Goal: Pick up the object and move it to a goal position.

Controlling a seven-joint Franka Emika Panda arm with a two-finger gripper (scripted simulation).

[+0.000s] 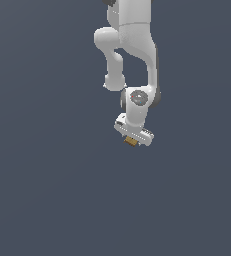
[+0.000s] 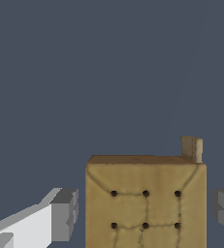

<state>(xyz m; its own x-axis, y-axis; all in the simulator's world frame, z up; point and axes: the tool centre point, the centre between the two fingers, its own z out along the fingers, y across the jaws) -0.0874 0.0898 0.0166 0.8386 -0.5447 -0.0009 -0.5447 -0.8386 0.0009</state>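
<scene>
Tan-brown block [image 2: 145, 203], cube-like, no clear long axis; no lettering or brand legible. Facing side seamed, marked with rows of small dark dots; small tan stub [image 2: 191, 147] upright at one upper corner. Located between the grey fingers [image 2: 65, 213] of the white pincer [image 1: 132, 141], small gaps visible either side, pincer released. Tucked beneath the arm [image 1: 132, 50], against plain grey-blue ground [image 1: 47, 190]

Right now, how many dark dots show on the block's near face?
6, in two rows of three on the block between the gripper fingers. The frame cuts the face off, so more may be hidden.
</scene>
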